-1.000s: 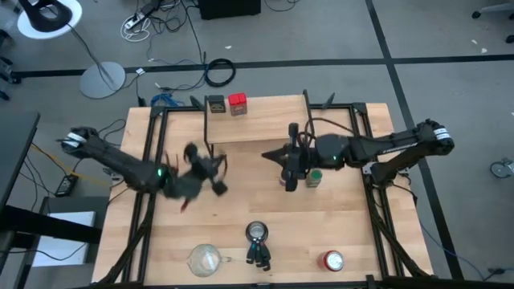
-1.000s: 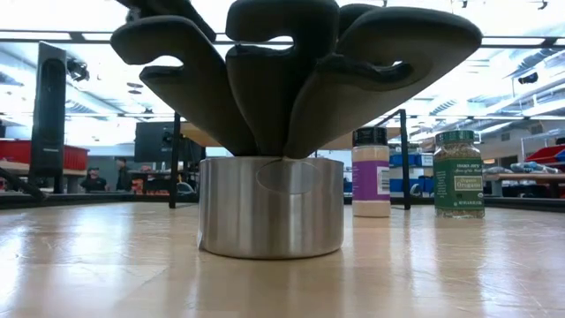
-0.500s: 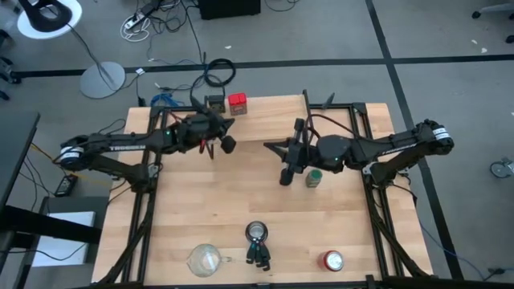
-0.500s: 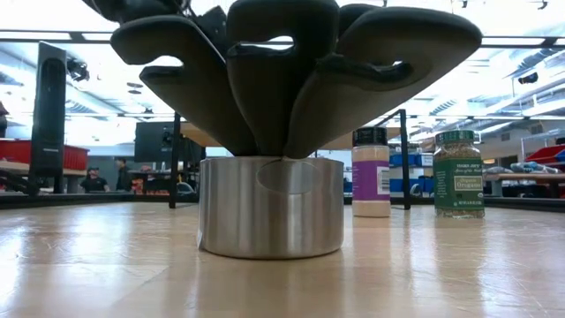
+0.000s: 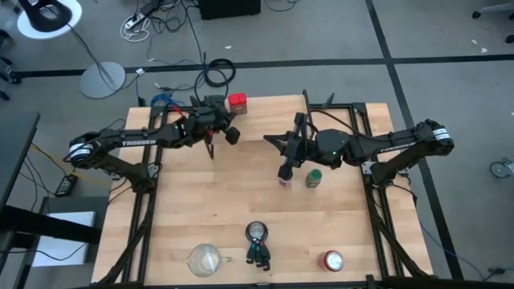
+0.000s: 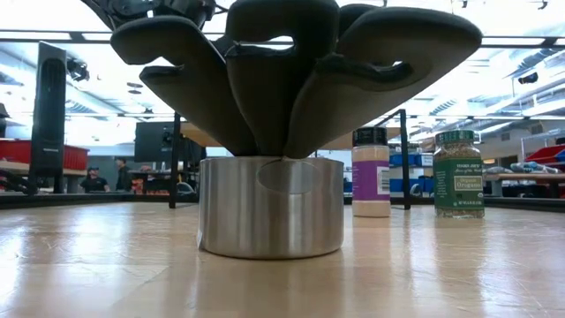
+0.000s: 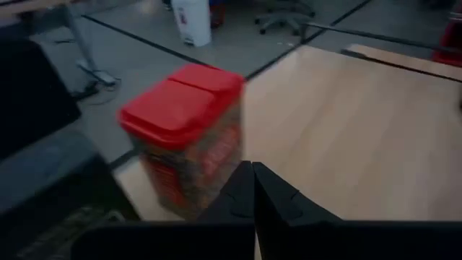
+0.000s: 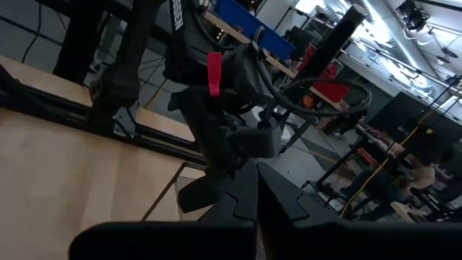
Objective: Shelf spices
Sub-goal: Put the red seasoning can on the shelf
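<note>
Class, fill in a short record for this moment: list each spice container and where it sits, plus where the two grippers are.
red tin: on the shelf, far side of the table
purple-labelled jar: standing on the tabletop
green-lidded jar: on the tabletop, beside the purple-labelled jar
left gripper: shut, empty, by the red tin
right gripper: shut, empty, over the purple-labelled jar

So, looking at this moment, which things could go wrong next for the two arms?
The left gripper is shut and sits very close to the red square tin near the shelf edge; a small push could probably tip the tin off.

The right gripper is above the purple-labelled jar, with the green-lidded jar close beside it. Coming down slightly off centre could knock one jar into the other.
</note>
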Tool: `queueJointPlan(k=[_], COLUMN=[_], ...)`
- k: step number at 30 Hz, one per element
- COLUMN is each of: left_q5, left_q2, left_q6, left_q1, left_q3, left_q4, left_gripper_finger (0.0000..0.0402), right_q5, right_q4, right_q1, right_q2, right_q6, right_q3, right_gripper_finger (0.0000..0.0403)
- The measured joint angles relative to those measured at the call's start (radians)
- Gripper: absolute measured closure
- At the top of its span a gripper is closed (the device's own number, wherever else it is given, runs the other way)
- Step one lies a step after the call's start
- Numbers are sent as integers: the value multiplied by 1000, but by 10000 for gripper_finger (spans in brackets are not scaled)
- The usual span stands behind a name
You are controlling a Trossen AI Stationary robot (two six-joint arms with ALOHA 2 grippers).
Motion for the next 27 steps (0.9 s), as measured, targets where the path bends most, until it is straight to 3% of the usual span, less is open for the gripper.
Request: queueJointPlan(k=[27], left_q5=[-129], left_q2=[0], left_q6=[-85], left_q1=[8], left_q3=[0], left_q4=[0], left_gripper_finger=[401], right_q5=[-11], right_q4=[-3], right_q1=[-8], right_q2=[0], right_q6=[12], right_q3=[-1], right_gripper_finger=[402])
